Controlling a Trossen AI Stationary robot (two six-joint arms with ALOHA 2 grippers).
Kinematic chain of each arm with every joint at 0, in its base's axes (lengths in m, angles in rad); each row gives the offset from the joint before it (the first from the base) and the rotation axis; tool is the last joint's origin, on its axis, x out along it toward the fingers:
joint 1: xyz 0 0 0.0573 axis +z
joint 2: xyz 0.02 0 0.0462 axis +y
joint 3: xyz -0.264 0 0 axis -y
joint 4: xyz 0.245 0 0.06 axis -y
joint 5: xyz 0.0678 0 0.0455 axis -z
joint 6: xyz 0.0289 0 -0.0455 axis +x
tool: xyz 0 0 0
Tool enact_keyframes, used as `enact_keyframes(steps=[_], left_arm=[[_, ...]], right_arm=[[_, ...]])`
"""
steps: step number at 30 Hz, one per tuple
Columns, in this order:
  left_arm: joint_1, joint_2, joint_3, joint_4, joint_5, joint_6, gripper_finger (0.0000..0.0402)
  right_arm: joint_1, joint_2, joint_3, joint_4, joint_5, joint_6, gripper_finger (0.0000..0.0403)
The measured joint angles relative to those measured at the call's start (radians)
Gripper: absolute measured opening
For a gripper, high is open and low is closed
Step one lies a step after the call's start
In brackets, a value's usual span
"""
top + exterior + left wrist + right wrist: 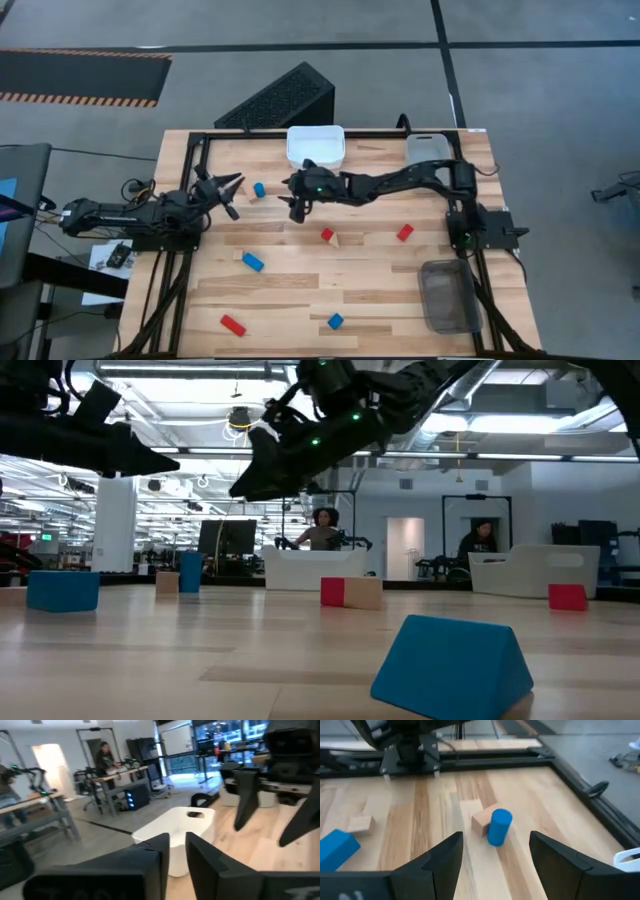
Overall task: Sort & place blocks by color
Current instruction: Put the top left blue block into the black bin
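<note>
The blocks are scattered loose over the wooden table point(300, 290): a little blue cylinder point(499, 826) standing upright and touching a pale wood block point(482, 822), plus a blue wedge point(452, 665) near the front edge. The right gripper point(296, 205) hovers over the table with fingers spread wide and nothing in them. The left gripper point(228, 190) is at the left edge, fingers a narrow gap apart, also holding nothing, pointing towards the white bin point(182, 832).

Robotics lab or open industrial workspace: wooden bench point(300, 290) with black frame on a grey concrete floor point(540, 80) with hazard-striped tape point(80, 98), exposed ceiling ducts and strip lights point(200, 420), rows of workbenches point(115, 775) carrying more arm rigs, people point(325, 530) working at stations behind, monitors point(225, 538) around
</note>
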Motion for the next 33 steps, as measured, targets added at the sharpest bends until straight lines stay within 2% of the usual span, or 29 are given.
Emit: enact_keyframes(steps=[3, 7, 13, 16, 19, 24, 28, 33], left_arm=[[0.000, 0.000, 0.000, -0.024, 0.032, -0.028, 0.0091], [0.000, 0.000, 0.000, -0.061, 0.012, -0.044, 0.0109], [0.000, 0.000, 0.000, -0.092, -0.039, -0.060, 0.0114], [0.000, 0.000, 0.000, -0.076, -0.039, -0.046, 0.0114], [0.001, 0.000, 0.000, -0.065, -0.044, -0.045, 0.0114], [0.001, 0.000, 0.000, -0.069, -0.044, -0.010, 0.0114], [0.001, 0.000, 0.000, -0.070, -0.082, -0.002, 0.0114], [0.001, 0.000, 0.000, -0.073, -0.121, -0.018, 0.0114]], right_arm=[[0.000, 0.020, 0.039, -0.032, -0.007, 0.000, 0.0256], [-0.006, 0.019, 0.062, -0.028, -0.007, 0.000, 0.0256], [-0.040, 0.045, 0.105, 0.030, -0.008, 0.012, 0.0256], [-0.057, 0.104, 0.156, 0.021, -0.068, 0.020, 0.0256], [-0.052, 0.157, 0.217, -0.006, -0.106, -0.060, 0.0258], [-0.046, 0.219, 0.317, -0.062, -0.063, -0.091, 0.0284], [-0.061, 0.306, 0.419, -0.093, -0.098, -0.034, 0.0309], [-0.070, 0.405, 0.548, -0.191, -0.092, -0.032, 0.0331]])
